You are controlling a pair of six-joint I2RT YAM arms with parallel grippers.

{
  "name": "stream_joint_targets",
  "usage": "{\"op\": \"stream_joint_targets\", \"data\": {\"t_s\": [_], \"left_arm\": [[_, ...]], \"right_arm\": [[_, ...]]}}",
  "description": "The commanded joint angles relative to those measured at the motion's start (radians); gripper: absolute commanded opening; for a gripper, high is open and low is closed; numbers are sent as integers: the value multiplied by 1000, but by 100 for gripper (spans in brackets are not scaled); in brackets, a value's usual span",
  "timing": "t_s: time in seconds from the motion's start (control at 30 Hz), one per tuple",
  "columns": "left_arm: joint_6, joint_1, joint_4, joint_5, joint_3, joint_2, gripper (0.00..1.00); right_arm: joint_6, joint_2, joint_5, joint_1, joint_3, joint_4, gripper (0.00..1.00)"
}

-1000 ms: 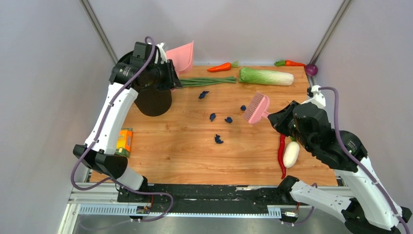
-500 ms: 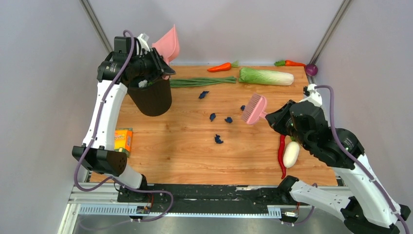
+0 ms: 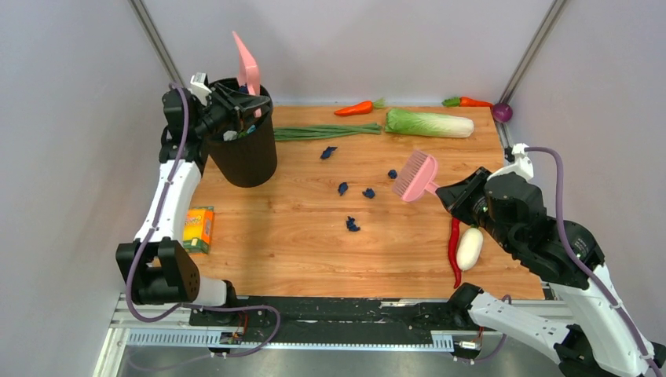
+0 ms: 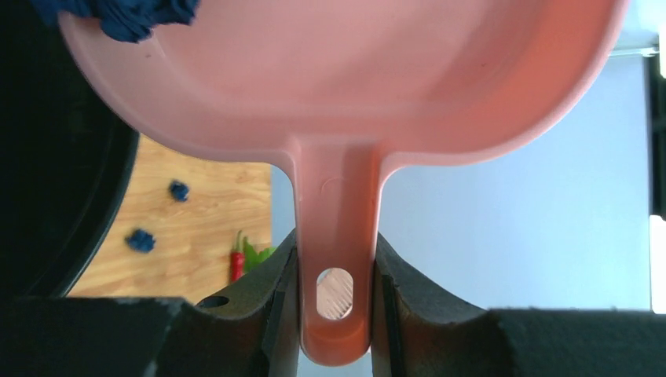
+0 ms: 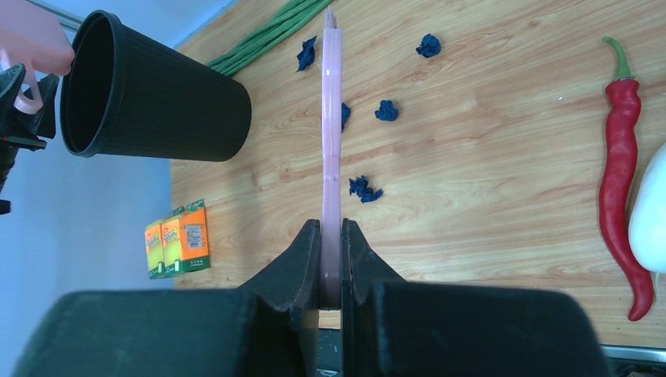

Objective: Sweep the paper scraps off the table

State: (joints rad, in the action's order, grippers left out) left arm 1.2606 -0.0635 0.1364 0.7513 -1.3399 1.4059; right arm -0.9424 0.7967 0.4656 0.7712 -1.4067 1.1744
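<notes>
Several navy paper scraps (image 3: 353, 225) lie on the wooden table (image 3: 283, 251) between the two arms; they also show in the right wrist view (image 5: 365, 188). My left gripper (image 3: 234, 104) is shut on the handle of a pink dustpan (image 3: 247, 67), which stands tipped nearly upright over the black bin (image 3: 245, 161). In the left wrist view the left gripper (image 4: 336, 271) clamps the handle, and a navy scrap (image 4: 126, 16) sits at the top edge of the dustpan (image 4: 338, 71). My right gripper (image 3: 449, 192) is shut on the pink brush (image 3: 414, 176), held above the table just right of the scraps.
A carrot (image 3: 355, 107), green onions (image 3: 326, 132) and a cabbage (image 3: 429, 122) lie along the far edge. A second carrot (image 3: 469, 101) and a purple onion (image 3: 503, 112) sit in the far right corner. A red chili (image 3: 454, 250) and white radish (image 3: 470, 247) lie under my right arm. An orange box (image 3: 199, 228) lies near left.
My left arm has moved toward the far side and tipped the dustpan from tilted to nearly upright over the bin. My right arm has shifted slightly right; the brush has hardly moved.
</notes>
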Motion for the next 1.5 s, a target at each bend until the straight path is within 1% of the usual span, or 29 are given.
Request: {"op": "stream_joint_targets", "data": {"t_s": [0.0,0.03,0.07,0.1,0.17,0.3,0.47,0.57,0.7,0.73,0.77,0.93,0.97,1.0,1.03,1.07,1.1,1.13,1.17,1.2,1.23,1.27,1.3,1.33,1.37,1.4,1.43,1.47], "left_arm": [[475,-15,-718,36,175,-64,0],[616,-18,-900,-11,244,-58,0],[679,-18,-999,-38,313,-50,0],[759,-19,-1125,-81,340,-47,0],[805,-25,-1213,-107,375,-41,0],[806,-29,-1222,-122,361,-54,0],[901,-30,-1353,-193,387,-45,0],[875,-30,-1318,-162,364,-57,0],[764,-30,-1125,-67,297,-91,0],[713,-29,-1089,-35,285,-97,0],[682,-29,-1008,-20,262,-113,0],[485,-13,-773,49,213,-166,0],[392,-3,-667,59,181,-180,0],[340,4,-581,71,159,-188,0],[192,23,-372,71,92,-203,0],[113,34,-262,56,52,-206,0],[-65,57,-1,21,-53,-208,0],[-139,60,103,-7,-159,-202,0],[-270,100,300,-48,-201,-197,0],[-329,109,457,-73,-276,-191,0],[-404,129,518,-119,-304,-186,0],[-447,139,637,-142,-353,-183,0],[-516,169,696,-200,-373,-183,0],[-544,185,780,-229,-401,-183,0],[-606,229,831,-307,-418,-182,0],[-631,258,917,-357,-444,-176,0],[-679,304,951,-430,-453,-173,0],[-697,351,1020,-475,-465,-167,0]], "right_arm": [[-21,-13,2,-1,-3,-10,0],[-22,-14,2,-1,-3,-7,0],[-22,-16,2,-1,-2,-7,0],[-24,-17,2,-1,0,-5,0],[-27,-21,2,-1,2,-4,0],[-35,-28,2,-1,3,1,0],[-38,-30,-1,-1,9,1,0],[-42,-33,-2,-1,12,1,0],[-42,-37,-1,-1,17,1,0],[-42,-40,1,-1,17,-1,0],[-42,-40,1,-1,18,1,0],[-33,-30,2,-1,17,-1,0],[-30,-25,2,-1,14,1,0],[-21,-21,2,-1,11,-1,0],[-15,-11,2,-1,6,-4,0],[-4,-2,-1,-1,3,-7,0],[11,4,-4,-1,-4,-12,0],[19,19,-8,-1,-6,-13,0],[25,28,-12,-3,-9,-18,0],[27,36,-16,-1,-8,-24,0],[28,41,-21,-1,-5,-35,0],[27,45,-28,-1,0,-50,0],[24,50,-36,0,8,-67,0],[22,55,-54,-1,18,-91,0],[22,58,-71,-1,28,-114,0],[19,70,-88,-1,37,-137,0],[14,79,-100,-1,43,-154,0],[8,94,-114,-3,48,-166,0]]}}
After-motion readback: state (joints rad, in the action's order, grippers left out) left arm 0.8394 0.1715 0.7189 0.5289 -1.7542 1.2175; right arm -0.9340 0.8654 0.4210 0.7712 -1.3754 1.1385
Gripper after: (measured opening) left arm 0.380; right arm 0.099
